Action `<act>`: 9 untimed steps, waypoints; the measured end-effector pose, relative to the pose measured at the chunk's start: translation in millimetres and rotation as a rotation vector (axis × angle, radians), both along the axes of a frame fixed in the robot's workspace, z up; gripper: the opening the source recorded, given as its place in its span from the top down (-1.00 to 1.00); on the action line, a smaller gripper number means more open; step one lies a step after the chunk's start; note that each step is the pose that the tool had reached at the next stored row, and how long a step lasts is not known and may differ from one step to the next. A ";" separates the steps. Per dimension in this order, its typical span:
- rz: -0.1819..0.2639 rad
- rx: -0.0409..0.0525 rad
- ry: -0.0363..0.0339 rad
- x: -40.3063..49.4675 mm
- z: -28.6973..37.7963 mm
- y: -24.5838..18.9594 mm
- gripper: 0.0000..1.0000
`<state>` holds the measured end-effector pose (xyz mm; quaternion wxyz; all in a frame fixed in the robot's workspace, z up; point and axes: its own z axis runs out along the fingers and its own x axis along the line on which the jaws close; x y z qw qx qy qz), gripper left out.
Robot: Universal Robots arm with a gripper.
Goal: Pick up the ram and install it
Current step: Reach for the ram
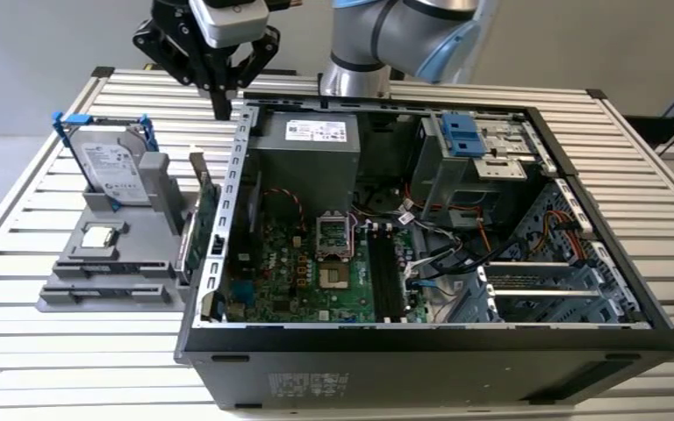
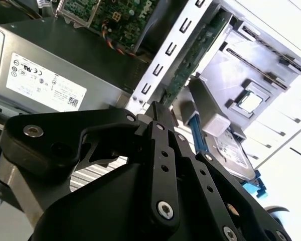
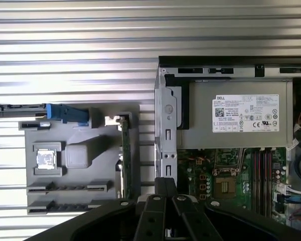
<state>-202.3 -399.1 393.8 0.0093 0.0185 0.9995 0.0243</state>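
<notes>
Black gripper (image 1: 218, 112), fingers (image 1: 218, 98) closed on nothing, hangs at the exterior view's twelve o'clock from the long dark green ram (image 1: 204, 221) in a grey holder (image 1: 103, 291).

**Bright, even light, with slats washed out to white**

In the exterior view soft light falls evenly from above on the slatted table (image 1: 68, 333), and its shadows are faint. The inside of the computer case (image 1: 431, 368) is dimmer, shaded by its own walls. In the second wrist view the far slats burn out almost to white, while the black gripper (image 2: 158, 106) shows as a dark mass with little surface detail. In the first wrist view the slats glare in bright bands, and the power supply (image 3: 241, 138) has a pale sheen.
</notes>
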 end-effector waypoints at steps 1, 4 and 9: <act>0.000 0.0000 0.0000 -1.7 0.0 0.0 1.00; 0.000 0.0000 0.0000 -6.3 0.0 0.0 1.00; 0.000 0.0000 0.0000 -13.6 0.0 0.0 1.00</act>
